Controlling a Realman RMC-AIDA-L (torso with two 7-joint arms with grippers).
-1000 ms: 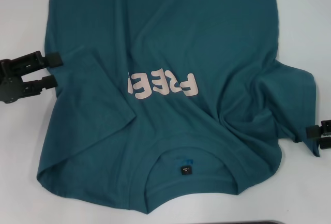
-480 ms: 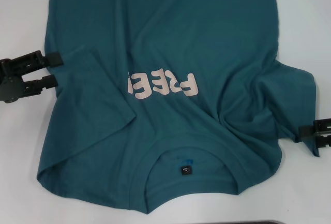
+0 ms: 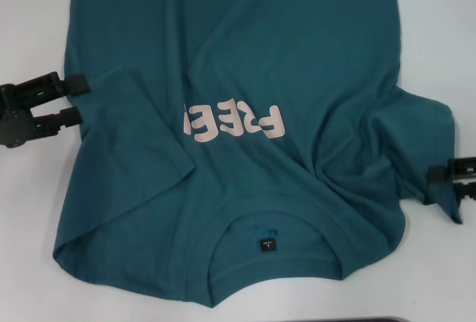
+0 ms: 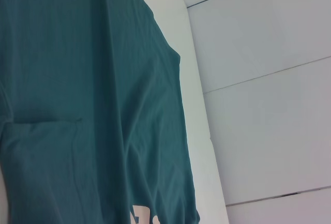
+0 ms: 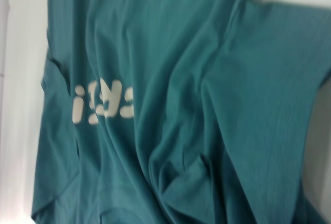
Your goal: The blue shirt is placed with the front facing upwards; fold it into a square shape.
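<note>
The blue shirt [image 3: 245, 136] lies spread on the white table [image 3: 30, 218], collar nearest the robot — left gripper [image 3: 74, 101] open at its folded edge, right gripper [image 3: 446, 185] open at the sleeve.

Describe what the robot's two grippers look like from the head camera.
Both are matte black. The left gripper has two long, blocky parallel fingers on a chunky black body with ridged, bolted-looking edges. Only the squared black fingertips of the right gripper show at the picture's edge. No cables or markings are visible.
</note>
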